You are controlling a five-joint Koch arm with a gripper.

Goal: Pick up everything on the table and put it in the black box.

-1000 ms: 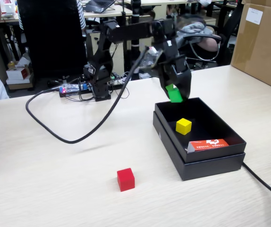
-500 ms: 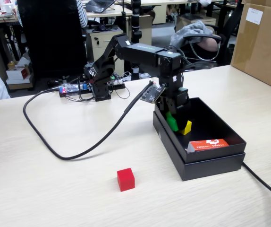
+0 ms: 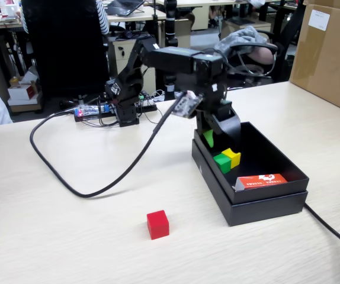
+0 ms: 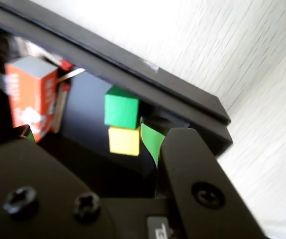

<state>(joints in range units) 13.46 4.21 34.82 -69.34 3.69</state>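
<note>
My hand (image 3: 217, 137) hangs released above the black box (image 3: 276, 198); the red cube (image 3: 157, 224) lies well away on the bench (image 3: 69, 236), outside the box.

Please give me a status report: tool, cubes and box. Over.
Tool open, empty, above the black box. Green cube and yellow cube inside, side by side. Red cube on the table. Nothing blocks it.

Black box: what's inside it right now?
Inside the black box: green cube touching yellow cube, plus a red-and-white carton by the near wall. The gripper hides part of the far corner.
</note>
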